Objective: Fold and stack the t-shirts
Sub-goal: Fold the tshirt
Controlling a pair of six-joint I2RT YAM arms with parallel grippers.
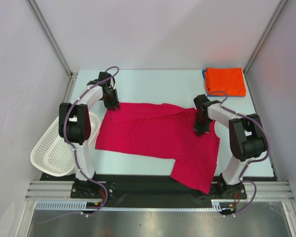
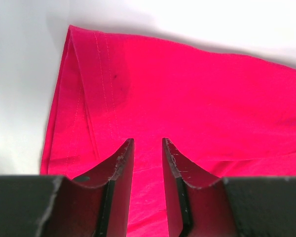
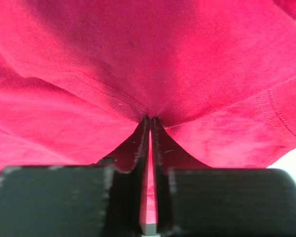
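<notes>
Pinching a pucker of the crimson t-shirt (image 1: pixel 153 133) with the right gripper (image 1: pixel 201 129), just right of centre in the top view. In the right wrist view, black fingers (image 3: pixel 138 148) pressed almost together, only a thin slit between them, with a stitched hem and the cloth gathered to a point at their tips and filling the frame above.

Poised with the left gripper (image 1: pixel 112 105) at the shirt's far left corner, upper left of centre in the top view. In the left wrist view, jaws standing apart, flat red cloth showing through the gap, nothing visibly caught between them. At the upper left of that frame, the hemmed corner of the shirt lying on the pale table (image 1: pixel 153 84).

Spread open and wrinkled across the middle of the table, the shirt itself, running from centre left down to the lower right, one part reaching the dark strip at the near edge.

Folded to a neat rectangle at the upper right of the top view, well apart from the red shirt: an orange t-shirt (image 1: pixel 225 81).

Hanging off the table's left edge at the lower left, beside the left arm: a white perforated basket (image 1: pixel 52 148).
</notes>
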